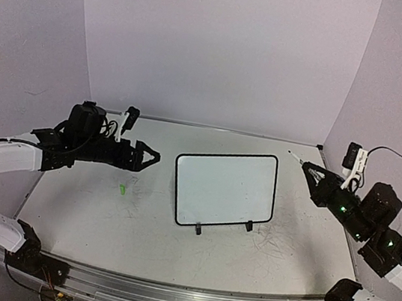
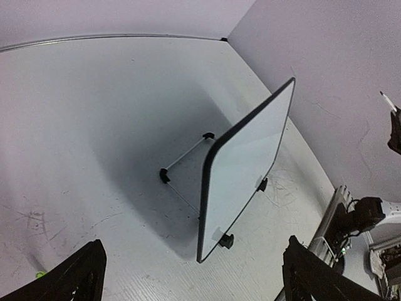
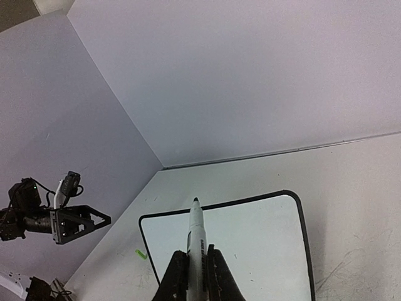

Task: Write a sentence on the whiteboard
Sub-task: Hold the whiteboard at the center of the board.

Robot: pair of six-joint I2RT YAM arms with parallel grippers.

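Surface: white table [image 1: 85, 216], scuffed with pen marks, pale walls [image 1: 224, 48] around.
Whiteboard [image 1: 225, 188]: mid-table on two feet, leaning back, blank face toward the near edge, long axis left-right.
Left gripper [image 1: 151, 160]: spread wide.
Right gripper [image 1: 310, 169]: pinching a marker [image 3: 197, 241].
Green speck [image 1: 124, 188]: perhaps a cap.

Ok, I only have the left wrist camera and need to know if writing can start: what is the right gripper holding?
Observer: The right gripper is shut on a white marker, its dark tip pointing toward the whiteboard.
Operator: Anything written on the board yet?
Observer: No, from above its face is blank.
Operator: And where does my left gripper stand?
Observer: The left gripper is open, off to the whiteboard's left, apart from it.
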